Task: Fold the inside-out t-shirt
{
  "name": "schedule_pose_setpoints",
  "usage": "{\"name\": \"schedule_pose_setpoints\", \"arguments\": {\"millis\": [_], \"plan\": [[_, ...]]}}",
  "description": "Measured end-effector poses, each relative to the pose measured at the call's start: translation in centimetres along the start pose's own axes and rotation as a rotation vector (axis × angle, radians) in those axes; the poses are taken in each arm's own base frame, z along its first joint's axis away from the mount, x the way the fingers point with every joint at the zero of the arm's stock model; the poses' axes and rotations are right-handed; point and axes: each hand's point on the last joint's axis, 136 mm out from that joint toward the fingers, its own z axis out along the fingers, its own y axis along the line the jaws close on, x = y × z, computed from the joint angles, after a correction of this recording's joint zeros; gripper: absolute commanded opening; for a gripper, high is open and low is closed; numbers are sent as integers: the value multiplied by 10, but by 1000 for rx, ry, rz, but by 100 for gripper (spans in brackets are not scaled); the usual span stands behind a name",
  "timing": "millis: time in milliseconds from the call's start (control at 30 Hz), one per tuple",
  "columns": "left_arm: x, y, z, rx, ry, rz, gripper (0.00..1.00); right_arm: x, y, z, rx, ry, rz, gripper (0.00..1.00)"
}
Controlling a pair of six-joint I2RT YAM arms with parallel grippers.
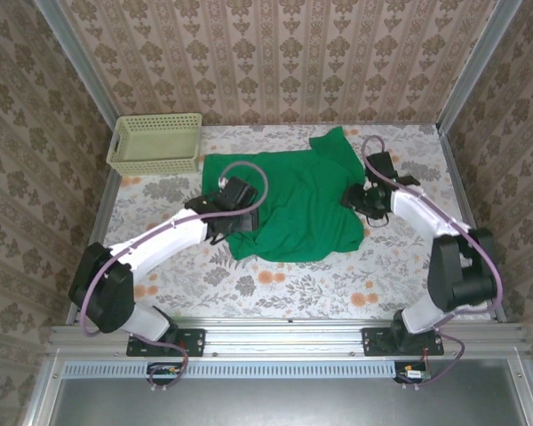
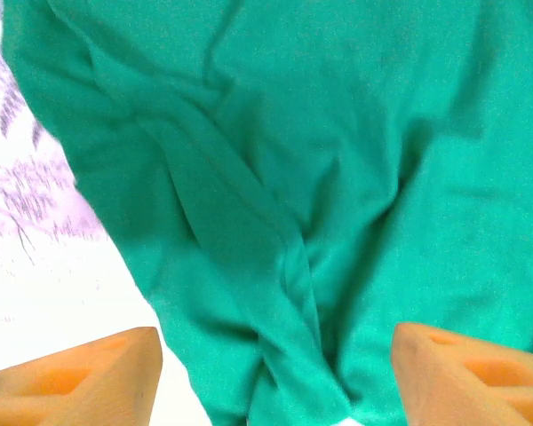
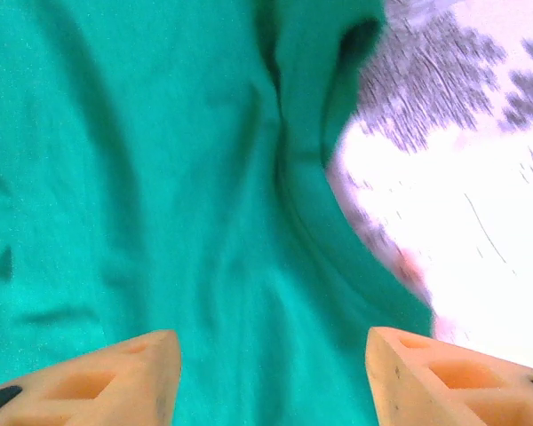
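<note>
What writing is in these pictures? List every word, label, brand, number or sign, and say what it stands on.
No text can be read in any view.
Green t-shirt: plain cloth, with no print or tag showing.
Basket: no label to be seen.
Flowered table cover and patterned wallpaper: ornament only, no letters.
Small parts on the front rail: too small to tell whether they carry any marking.

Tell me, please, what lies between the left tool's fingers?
A wrinkled fold of the green t-shirt, under the open left tool, in the left wrist view.
</note>
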Motion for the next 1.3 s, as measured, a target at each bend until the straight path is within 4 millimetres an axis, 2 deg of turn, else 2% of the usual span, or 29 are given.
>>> {"name": "schedule_pose_setpoints", "arguments": {"millis": [100, 233, 300, 400, 467, 533, 633, 733, 800, 900, 1033, 1133, 1233, 1300], "plan": [[33, 3, 18, -37, 83, 19, 63, 29, -16, -4, 19, 24, -1, 57], [65, 4, 43, -71, 184, 36, 59, 65, -38, 7, 70, 90, 13, 56], [73, 2, 54, -80, 213, 38, 54, 75, -44, 12, 85, 113, 16, 56], [81, 3, 67, -96, 238, 36, 46, 80, -47, 25, 96, 142, 23, 52], [77, -1, 70, -81, 229, 27, 37, 83, -46, 39, 98, 167, 26, 50], [74, -3, 71, -66, 224, 18, 29, 83, -47, 44, 123, 182, 24, 42], [71, -3, 73, -55, 219, 11, 13, 76, -32, 50, 99, 166, 3, 19], [67, -2, 72, -42, 207, -2, 4, 73, -28, 52, 106, 149, -14, 1], [66, 4, 66, -34, 194, -9, 1, 68, -33, 50, 133, 126, -12, 0], [63, 16, 47, -8, 152, -35, 0, 54, -47, 37, 173, 73, 15, 0], [41, 35, 8, 81, 21, -128, 0, 30, -58, 0, 192, -44, 48, 0], [26, 54, -17, 143, -81, -208, 1, 18, -48, -34, 150, -120, 33, 0], [22, 75, -30, 183, -131, -277, 10, 5, -32, -64, 93, -182, 4, 0], [24, 83, -29, 197, -125, -302, 19, 3, -18, -78, 39, -199, -33, 0]]}}
